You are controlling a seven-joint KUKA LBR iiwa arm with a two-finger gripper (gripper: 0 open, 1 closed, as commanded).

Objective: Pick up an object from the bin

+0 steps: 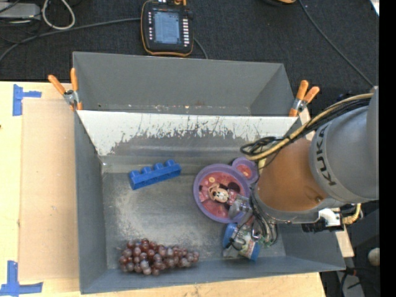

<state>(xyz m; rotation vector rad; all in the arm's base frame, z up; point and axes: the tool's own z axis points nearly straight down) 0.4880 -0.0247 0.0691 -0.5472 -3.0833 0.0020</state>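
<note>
Blue object [237,245] beneath the jaws

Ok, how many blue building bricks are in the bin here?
1. The blue brick lies alone on the bin floor, left of the purple round toy. The arm covers the right part, so another may be hidden.

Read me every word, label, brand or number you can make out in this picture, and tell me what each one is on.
"KUKA": brand lettering running sideways on the grey arm segment; its last letter is partly turned away.
Screen of the handheld control pendant above the bin: text too small to read.
Purple plate in the bin: a cartoon picture, no readable words.
</note>
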